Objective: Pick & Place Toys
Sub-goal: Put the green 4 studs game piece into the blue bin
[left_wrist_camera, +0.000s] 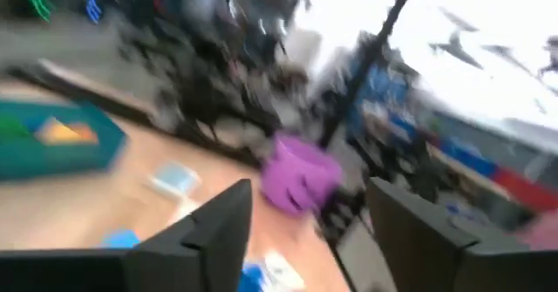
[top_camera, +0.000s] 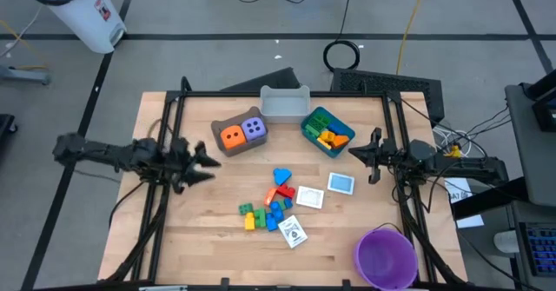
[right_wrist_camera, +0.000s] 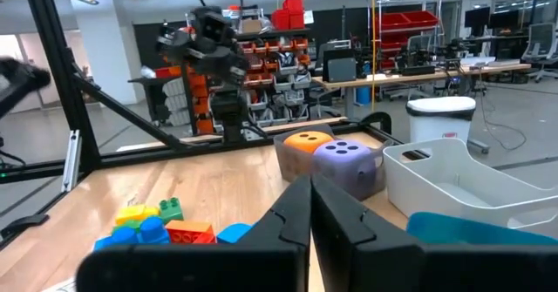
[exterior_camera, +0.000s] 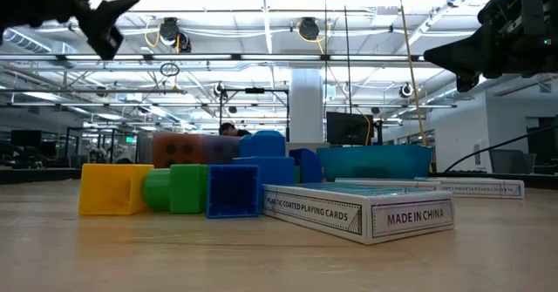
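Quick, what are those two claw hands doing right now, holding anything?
Left gripper: open, holding nothing, left of the toys.
Right gripper: shut, holding nothing, beside the blue bin.

Overhead looks down – low cam level, near bricks – both share them.

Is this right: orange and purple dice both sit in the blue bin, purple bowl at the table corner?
Not quite. The orange die and purple die sit in the brown bin, not the blue bin, as the high view shows. The purple bowl is at the table corner.

Glossy plastic bricks (wooden table)
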Motion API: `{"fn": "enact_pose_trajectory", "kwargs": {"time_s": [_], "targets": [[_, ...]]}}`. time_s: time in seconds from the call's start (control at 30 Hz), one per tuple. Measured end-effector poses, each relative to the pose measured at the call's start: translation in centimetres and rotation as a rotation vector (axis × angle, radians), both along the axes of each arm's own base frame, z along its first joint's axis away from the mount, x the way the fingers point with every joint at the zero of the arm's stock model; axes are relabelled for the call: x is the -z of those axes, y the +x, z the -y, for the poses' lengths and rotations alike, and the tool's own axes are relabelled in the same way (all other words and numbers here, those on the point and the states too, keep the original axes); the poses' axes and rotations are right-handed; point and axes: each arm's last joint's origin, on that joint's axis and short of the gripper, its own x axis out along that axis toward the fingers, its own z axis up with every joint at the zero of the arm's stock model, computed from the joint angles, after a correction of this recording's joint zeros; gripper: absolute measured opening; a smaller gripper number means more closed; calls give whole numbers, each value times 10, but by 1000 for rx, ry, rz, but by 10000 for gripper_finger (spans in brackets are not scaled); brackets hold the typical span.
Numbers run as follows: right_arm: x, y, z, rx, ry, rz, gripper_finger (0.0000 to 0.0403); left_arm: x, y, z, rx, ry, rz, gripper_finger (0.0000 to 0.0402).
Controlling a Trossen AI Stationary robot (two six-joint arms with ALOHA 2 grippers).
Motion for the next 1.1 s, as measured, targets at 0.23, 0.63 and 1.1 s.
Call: {"fn": "enact_pose_trajectory", "kwargs": {"time_s": [0.23, 0.63, 1.1], "targets": [[0, 0, 0, 0, 0, 0, 4, -11, 58, 49, 184, 198, -376, 250], [0, 0, 0, 0, 0, 0, 4, 41, 114, 92, 160, 370, -892, 206], [0, 0, 0, 0, 0, 0, 3, 71, 131, 87, 26, 249, -1001, 201]]}}
